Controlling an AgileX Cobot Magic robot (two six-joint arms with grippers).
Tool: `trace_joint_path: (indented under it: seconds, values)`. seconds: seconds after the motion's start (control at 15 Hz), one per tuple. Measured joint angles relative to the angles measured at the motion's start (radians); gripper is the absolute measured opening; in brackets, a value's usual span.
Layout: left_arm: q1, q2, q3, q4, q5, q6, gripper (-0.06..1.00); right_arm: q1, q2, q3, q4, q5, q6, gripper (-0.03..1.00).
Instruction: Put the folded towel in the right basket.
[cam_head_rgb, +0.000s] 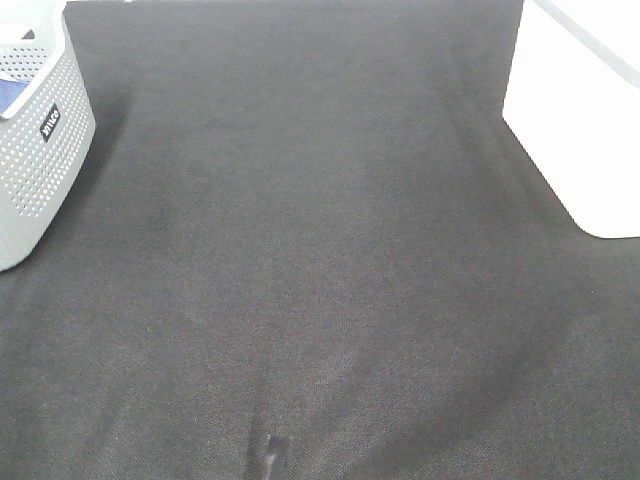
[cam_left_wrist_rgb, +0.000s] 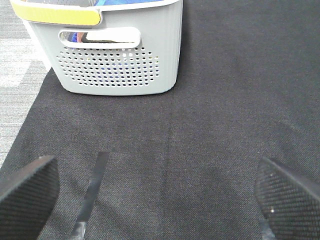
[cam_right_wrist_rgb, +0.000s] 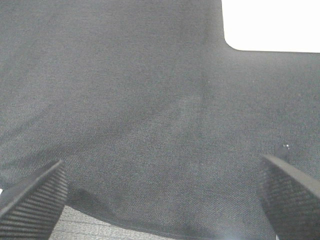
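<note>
No folded towel lies on the dark cloth (cam_head_rgb: 320, 260) in any view. The right basket (cam_head_rgb: 575, 110) is white and stands at the far right; its corner shows in the right wrist view (cam_right_wrist_rgb: 272, 25). The grey perforated left basket (cam_head_rgb: 40, 150) holds blue fabric (cam_head_rgb: 10, 95). In the left wrist view, blue and white fabric (cam_left_wrist_rgb: 107, 36) shows through that basket's (cam_left_wrist_rgb: 117, 70) handle slot. My left gripper (cam_left_wrist_rgb: 157, 195) is open and empty, short of the grey basket. My right gripper (cam_right_wrist_rgb: 160, 190) is open and empty over bare cloth. Neither gripper shows in the exterior view.
The grey basket has a yellow strip (cam_left_wrist_rgb: 55, 15) on its rim. The cloth's left edge meets a light grey floor (cam_left_wrist_rgb: 17, 90). A small dark mark (cam_head_rgb: 272, 455) sits near the cloth's front edge.
</note>
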Motion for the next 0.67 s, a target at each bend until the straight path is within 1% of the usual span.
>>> trace_joint_path:
  seconds: [0.67]
  values:
    - [0.0,0.0,0.0,0.0,0.0,0.0,0.99,0.0,0.0,0.0,0.017,-0.001,0.0,0.98]
